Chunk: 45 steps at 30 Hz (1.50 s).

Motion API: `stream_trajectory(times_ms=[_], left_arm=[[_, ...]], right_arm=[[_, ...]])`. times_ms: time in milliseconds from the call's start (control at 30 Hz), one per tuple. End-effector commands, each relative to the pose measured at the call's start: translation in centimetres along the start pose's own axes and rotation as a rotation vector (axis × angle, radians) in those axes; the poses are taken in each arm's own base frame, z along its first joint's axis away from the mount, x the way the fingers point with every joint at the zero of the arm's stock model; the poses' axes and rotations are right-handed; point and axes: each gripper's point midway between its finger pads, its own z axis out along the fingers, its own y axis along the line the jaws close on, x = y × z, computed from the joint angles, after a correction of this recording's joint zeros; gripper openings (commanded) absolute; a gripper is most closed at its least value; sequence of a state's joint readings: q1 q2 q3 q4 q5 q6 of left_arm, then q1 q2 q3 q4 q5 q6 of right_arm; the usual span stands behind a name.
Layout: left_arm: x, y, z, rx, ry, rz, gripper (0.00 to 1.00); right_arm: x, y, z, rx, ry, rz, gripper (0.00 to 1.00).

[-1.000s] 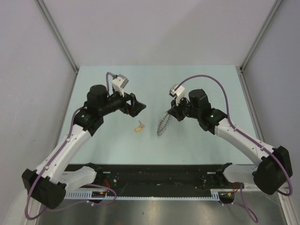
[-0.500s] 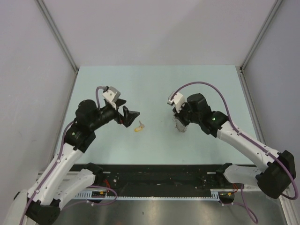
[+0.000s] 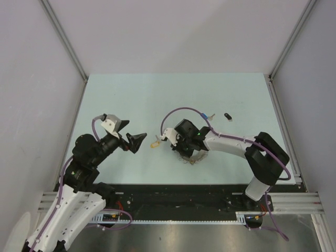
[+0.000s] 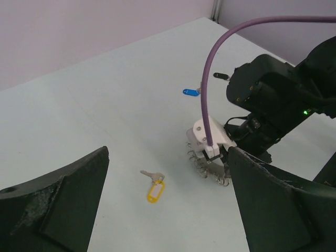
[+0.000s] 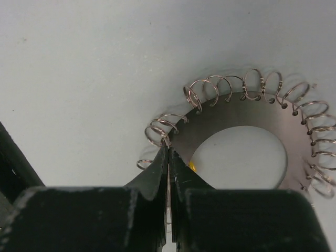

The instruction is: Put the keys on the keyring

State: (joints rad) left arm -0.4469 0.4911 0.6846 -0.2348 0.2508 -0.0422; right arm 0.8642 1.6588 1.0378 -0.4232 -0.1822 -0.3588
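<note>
The yellow key point(image 3: 155, 143) lies flat on the table, its tag point(image 4: 153, 189) ahead of my open left gripper point(image 4: 169, 157), which hovers apart from it. In the top view the left gripper point(image 3: 134, 142) stands just left of that key. My right gripper point(image 3: 182, 151) is shut on a wire loop at the rim of the keyring point(image 3: 192, 158). The right wrist view shows the right gripper's tips point(image 5: 168, 153) pinching the coil of the keyring point(image 5: 231, 111). The keyring's loops point(image 4: 207, 169) rest low over the table. The blue key point(image 3: 210, 115) and the black key point(image 3: 228, 116) lie further back.
The right arm's purple cable point(image 4: 210, 73) arcs over the middle of the table. Grey walls close the back and sides, with metal posts point(image 3: 63, 39) at the corners. A black rail point(image 3: 178, 197) runs along the near edge.
My right arm has swung left and nearer, carrying the keyring close to the yellow key. That uncovered the blue and black keys. My left arm has drawn back toward the near left, still open.
</note>
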Motion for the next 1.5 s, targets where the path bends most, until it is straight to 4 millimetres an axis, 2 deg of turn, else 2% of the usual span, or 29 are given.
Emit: stream_trajectory(times_ms=[0, 33, 67, 167, 233, 267, 300, 333, 400, 433, 533, 567, 700, 833, 1000, 1033, 1100, 1167, 1200, 1233, 1267, 1300, 1333, 1367, 1400, 1467], left_arm=[[0.0, 0.1, 0.2, -0.002, 0.007, 0.004, 1.00], [0.1, 0.0, 0.3, 0.003, 0.014, 0.001, 1.00], [0.3, 0.0, 0.3, 0.004, 0.021, -0.003, 1.00], [0.5, -0.2, 0.4, 0.013, 0.030, -0.008, 1.00], [0.8, -0.1, 0.6, 0.012, 0.042, -0.013, 1.00], [0.8, -0.1, 0.7, 0.012, 0.045, -0.015, 1.00], [1.1, -0.1, 0.7, 0.014, 0.057, -0.024, 1.00], [1.1, -0.2, 0.8, 0.017, 0.063, -0.029, 1.00], [1.8, -0.3, 1.2, 0.023, 0.092, -0.048, 1.00], [1.8, -0.5, 1.2, 0.037, 0.100, -0.055, 1.00], [3.5, -0.8, 1.8, 0.055, 0.173, -0.097, 1.00], [4.0, -0.8, 2.0, 0.054, 0.197, -0.111, 1.00], [7.3, -0.9, 2.8, 0.037, 0.343, -0.219, 1.00], [9.6, -2.8, 3.5, 0.051, 0.433, -0.292, 1.00], [11.7, -3.9, 4.8, -0.046, 0.478, -0.367, 0.98], [12.6, -5.1, 4.8, -0.030, 0.496, -0.364, 0.99], [13.2, -6.1, 5.6, -0.040, 0.497, -0.388, 0.99], [14.7, -7.0, 6.2, -0.075, 0.534, -0.373, 0.98], [15.0, -7.4, 6.5, -0.076, 0.540, -0.367, 0.98], [15.1, -8.0, 7.0, -0.077, 0.541, -0.355, 0.97], [16.3, -8.4, 7.4, -0.088, 0.576, -0.353, 0.95], [16.5, -9.1, 7.7, -0.080, 0.586, -0.349, 0.90], [16.7, -9.4, 8.1, -0.080, 0.587, -0.348, 0.87], [18.0, -9.8, 8.4, -0.086, 0.625, -0.342, 0.84], [18.1, -10.7, 8.7, -0.071, 0.629, -0.338, 0.77], [18.7, -11.4, 9.2, -0.070, 0.647, -0.333, 0.72]], right_arm=[[-2.8, -0.1, 0.2, 0.017, -0.046, 0.001, 0.09], [-2.9, 0.1, 0.1, 0.016, -0.049, 0.000, 0.15], [-3.3, 0.2, -0.5, 0.019, -0.063, 0.013, 0.27], [-4.2, 0.5, -2.1, 0.022, -0.106, 0.024, 0.42], [-4.5, 0.8, -2.9, 0.021, -0.137, 0.037, 0.48], [-4.7, 0.9, -3.2, 0.021, -0.156, 0.044, 0.58], [-5.9, 0.7, -4.2, 0.034, -0.222, 0.054, 0.61], [-5.2, 0.8, -4.1, 0.030, -0.229, 0.069, 0.63], [-6.1, 0.4, -5.4, 0.039, -0.314, 0.098, 0.69], [-5.2, 0.7, -5.2, 0.031, -0.312, 0.125, 0.70], [-5.0, 0.8, -6.0, 0.026, -0.364, 0.160, 0.71], [-3.9, 0.8, -5.7, 0.033, -0.346, 0.181, 0.72], [-1.5, -0.6, -5.4, 0.116, -0.306, 0.320, 0.70], [0.4, -2.4, -5.8, 0.208, -0.308, 0.441, 0.70], [0.5, -4.7, -8.4, 0.291, -0.429, 0.586, 0.70], [1.1, -5.1, -8.6, 0.307, -0.432, 0.609, 0.70], [1.2, -6.2, -10.3, 0.349, -0.493, 0.653, 0.70], [2.1, -6.7, -11.0, 0.374, -0.513, 0.677, 0.70], [1.9, -6.8, -12.0, 0.384, -0.556, 0.675, 0.71], [2.0, -6.9, -12.3, 0.388, -0.571, 0.686, 0.70], [2.7, -6.9, -12.2, 0.392, -0.572, 0.692, 0.71], [2.7, -7.2, -13.0, 0.405, -0.604, 0.698, 0.71], [2.8, -7.4, -13.1, 0.408, -0.611, 0.708, 0.71], [3.2, -7.3, -13.1, 0.408, -0.613, 0.716, 0.71], [3.5, -7.7, -13.3, 0.418, -0.614, 0.734, 0.71], [3.7, -7.7, -13.5, 0.414, -0.622, 0.746, 0.71]])
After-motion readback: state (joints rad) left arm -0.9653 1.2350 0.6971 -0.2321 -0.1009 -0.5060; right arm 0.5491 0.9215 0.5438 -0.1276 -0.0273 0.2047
